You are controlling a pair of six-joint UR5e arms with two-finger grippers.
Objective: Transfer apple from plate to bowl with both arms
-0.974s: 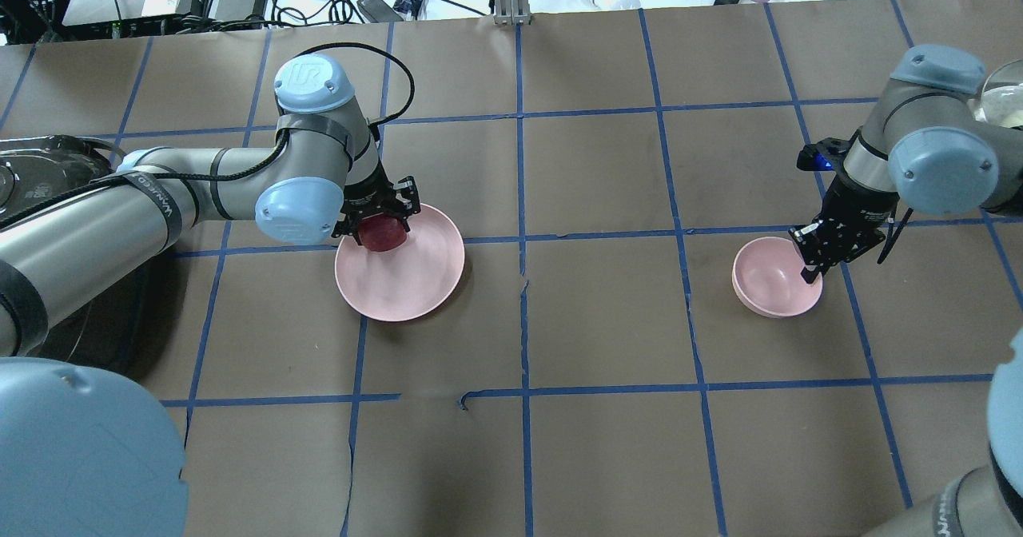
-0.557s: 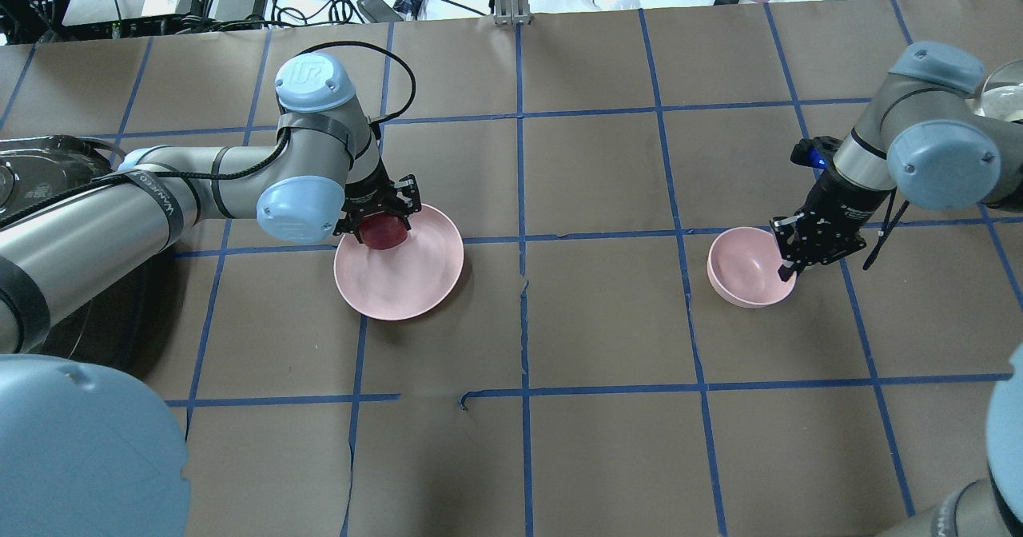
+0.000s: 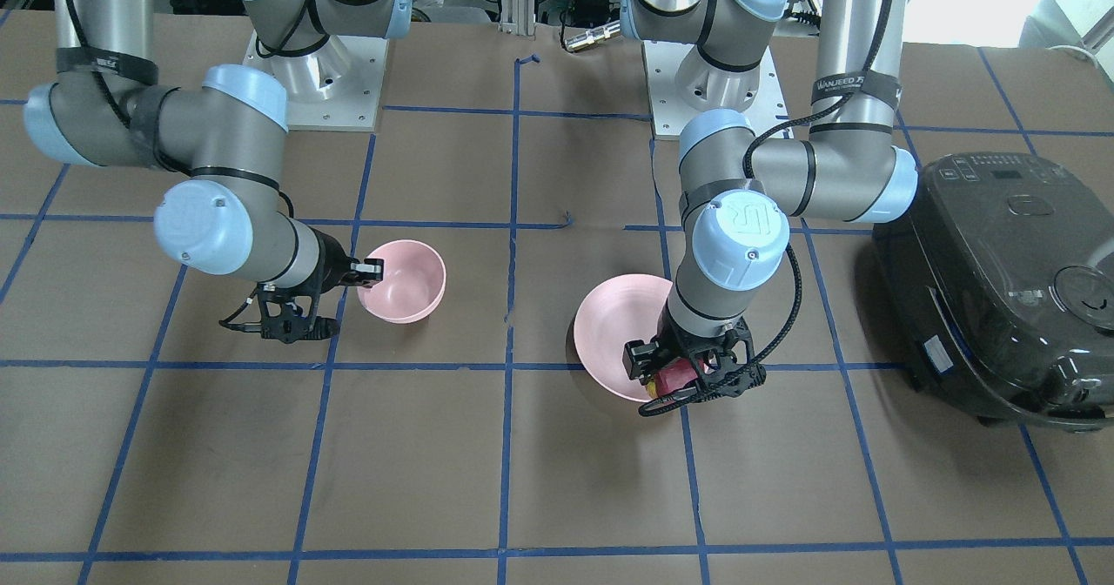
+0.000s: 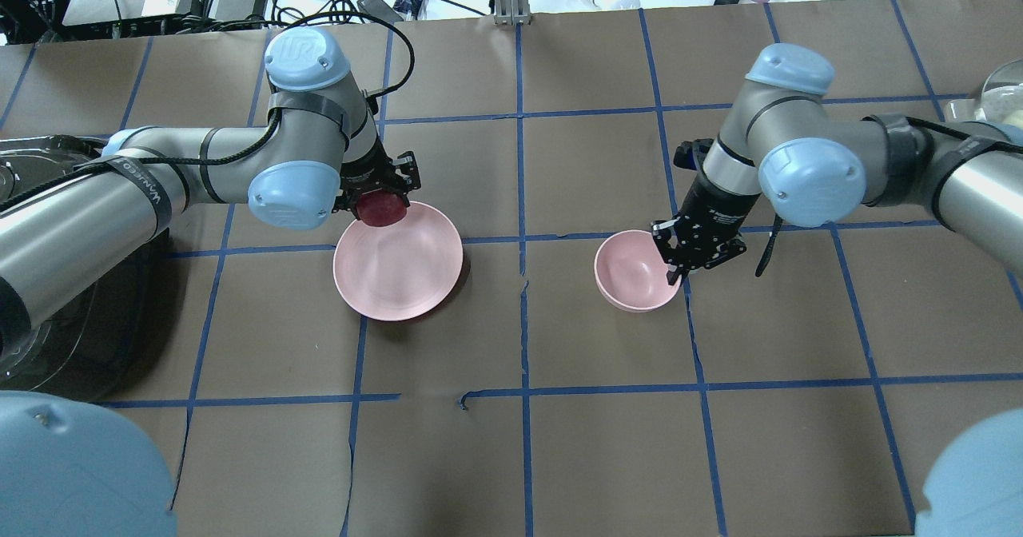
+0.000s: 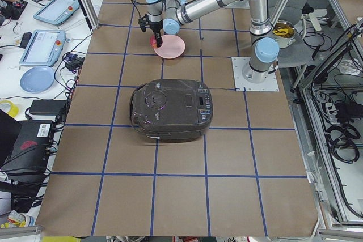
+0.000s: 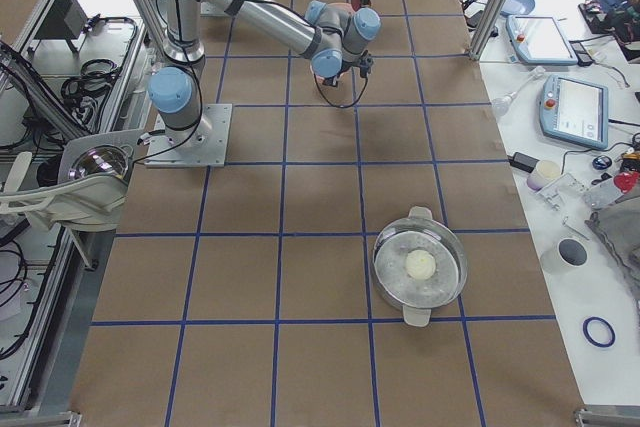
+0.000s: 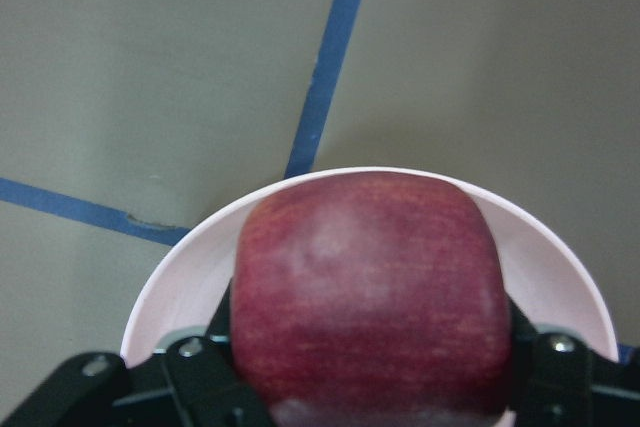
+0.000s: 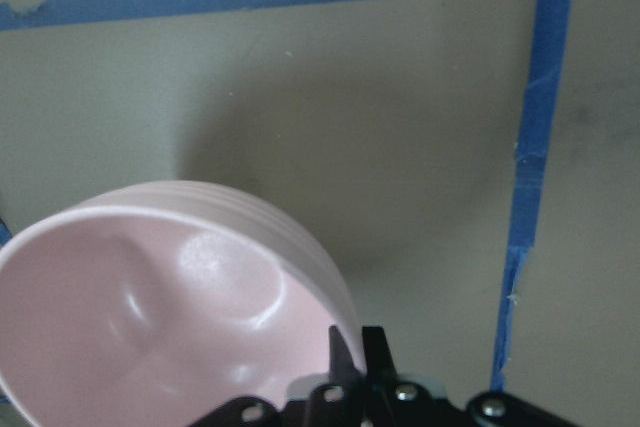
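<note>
The dark red apple point(image 4: 381, 208) is held in my left gripper point(image 4: 382, 201), lifted just above the far left rim of the wide pink plate point(image 4: 408, 269). In the front view the apple point(image 3: 672, 379) shows a yellow patch over the plate point(image 3: 609, 328). The left wrist view shows the apple point(image 7: 368, 292) between the fingers with the plate's rim point(image 7: 170, 282) behind it. My right gripper point(image 4: 671, 269) is shut on the right rim of the small pink bowl point(image 4: 627, 273) and holds it tilted above the table; it also shows in the right wrist view point(image 8: 150, 317) and the front view point(image 3: 409, 280).
A black rice cooker point(image 3: 992, 280) stands beside the left arm's base. A metal pot point(image 6: 420, 267) with a white ball stands at the right end. Blue tape lines grid the brown table cover point(image 4: 607, 409). Cables and devices lie along the far edge.
My right gripper carried the bowl well to the left, toward the table's middle. My left gripper lifted the apple slightly off the plate toward its far rim.
</note>
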